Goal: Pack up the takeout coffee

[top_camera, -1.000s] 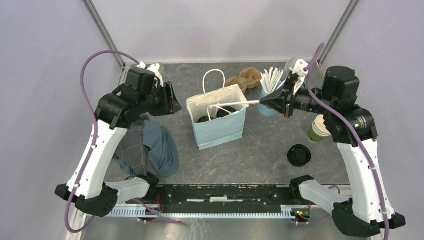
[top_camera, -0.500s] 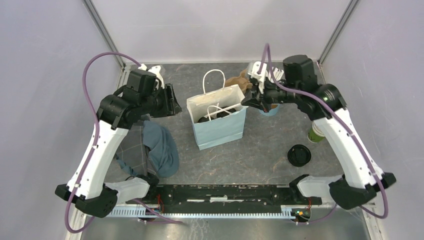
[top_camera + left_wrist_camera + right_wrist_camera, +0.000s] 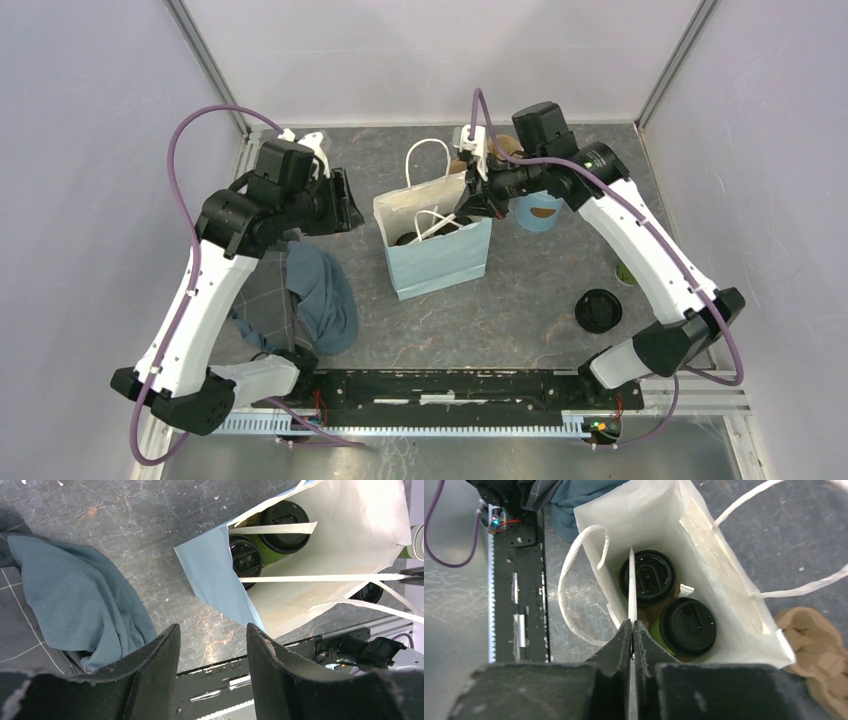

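Takeout coffee (image 3: 687,626), lidded, inside blue bag (image 3: 440,262). Pinched white stick (image 3: 631,580) in clamped right pincer (image 3: 632,625) above bag mouth; left pincer (image 3: 212,630) agape, empty. Called next, likely, for lowering and release.

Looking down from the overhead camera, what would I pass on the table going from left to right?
Blue-grey cloth → light-blue paper bag → light-blue cup → loose black lid.

Left arm (image 3: 196,297) bent, jaws parted; right arm (image 3: 645,255) extended, jaws pinched.
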